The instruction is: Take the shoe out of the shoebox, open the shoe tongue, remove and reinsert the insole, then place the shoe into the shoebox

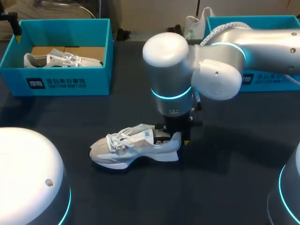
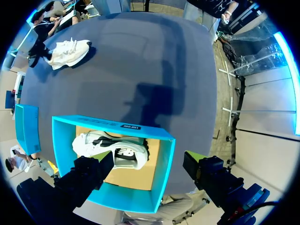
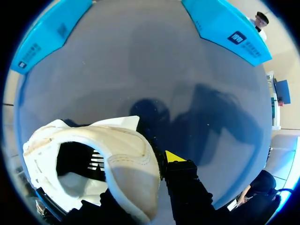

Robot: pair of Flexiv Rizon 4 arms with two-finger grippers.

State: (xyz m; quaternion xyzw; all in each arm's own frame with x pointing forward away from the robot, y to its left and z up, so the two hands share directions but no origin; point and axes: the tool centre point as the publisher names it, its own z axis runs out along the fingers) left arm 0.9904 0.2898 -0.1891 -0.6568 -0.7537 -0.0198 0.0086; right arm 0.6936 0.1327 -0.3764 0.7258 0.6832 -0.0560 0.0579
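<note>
A white and grey shoe (image 1: 133, 147) stands on the dark table, toe pointing left. My right gripper (image 1: 176, 137) comes down on its heel. In the right wrist view the right gripper (image 3: 136, 161) is shut on the heel wall of the shoe (image 3: 126, 164), one finger inside the opening and one yellow-tipped finger (image 3: 174, 157) outside. A second shoe (image 1: 61, 59) lies in the left teal shoebox (image 1: 65, 82). My left gripper (image 2: 147, 161) hangs open above that shoebox (image 2: 159, 173), holding nothing; the boxed shoe (image 2: 110, 150) lies below it.
Another teal box (image 1: 262, 77) stands at the back right behind my right arm. My arms' white bases fill the front corners (image 1: 28, 178). Dark bare table lies between the boxes and in front of the shoe.
</note>
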